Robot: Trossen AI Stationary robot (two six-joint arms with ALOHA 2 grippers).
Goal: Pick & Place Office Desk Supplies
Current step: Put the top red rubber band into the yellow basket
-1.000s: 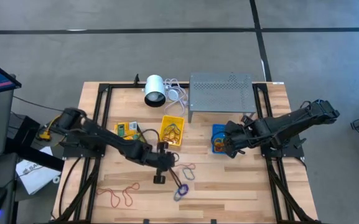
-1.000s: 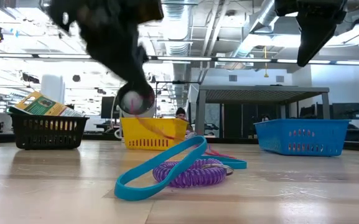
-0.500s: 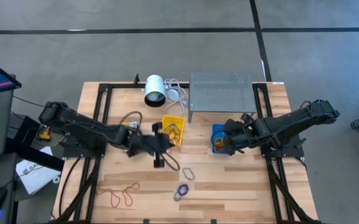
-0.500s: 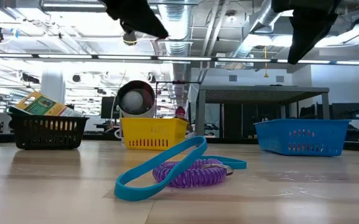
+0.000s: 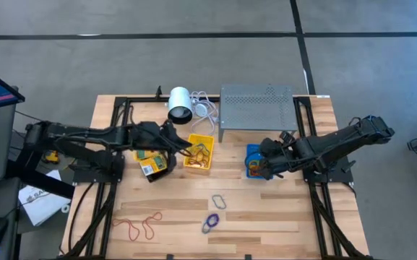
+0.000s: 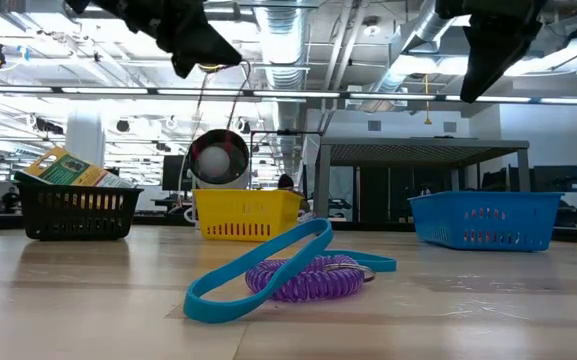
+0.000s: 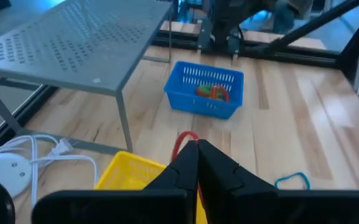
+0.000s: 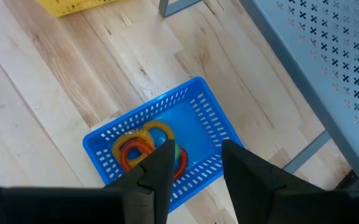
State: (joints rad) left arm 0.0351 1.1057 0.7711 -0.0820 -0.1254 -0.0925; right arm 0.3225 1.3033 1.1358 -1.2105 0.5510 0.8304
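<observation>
My left gripper is shut on a thin red rubber band. It hovers at the left edge of the yellow bin, which holds several bands. My right gripper stands open above the blue bin, where orange, red and green bands lie. Nothing is between its fingers. A black bin with yellow-and-green packets sits left of the yellow one. On the bare wood lie a teal band, a purple coil and red loops. My left gripper pinches the red band between its shut fingertips. A short bend of the band sticks out past the tips. The fingers slant down toward the table's right. The rest of the band hangs slack below them, clear of the table.
A grey perforated stand is at the far edge, behind the yellow and blue bins. A white cylinder with a white cable lies left of it. Black frame rails run along both sides of the table.
My left gripper has risen from the wood near the teal band. It has gone toward the far edge, to the yellow bin, and tipped from pointing down to nearer level. It has stayed shut, and the thin band has come up with it and dangles below.
</observation>
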